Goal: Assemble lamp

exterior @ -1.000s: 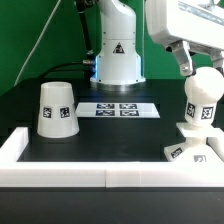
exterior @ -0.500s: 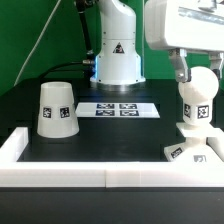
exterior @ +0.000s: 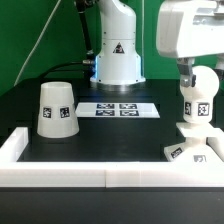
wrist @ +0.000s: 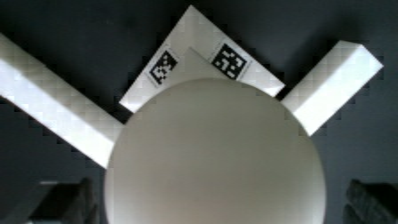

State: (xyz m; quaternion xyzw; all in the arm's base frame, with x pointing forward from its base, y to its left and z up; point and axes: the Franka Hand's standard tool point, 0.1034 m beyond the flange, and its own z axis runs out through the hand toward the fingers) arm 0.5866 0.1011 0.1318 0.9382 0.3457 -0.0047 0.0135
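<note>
At the left of the exterior frame I see the shade standing narrow end up on the black counter. It has open room toward the middle, and the white rail along the left and lower edges is near it. In the middle the marker board lies flat, its left end close behind the shade, in front of the robot pedestal. At the right the bulb stands upright on the base, close to the lower rail and the right edge. My hand hangs at the bulb's top. In the wrist view the fingers are blurred dark shapes in the lower corners, each with a thin dark gap to the bulb. I read them as spread apart and gripping nothing
</note>
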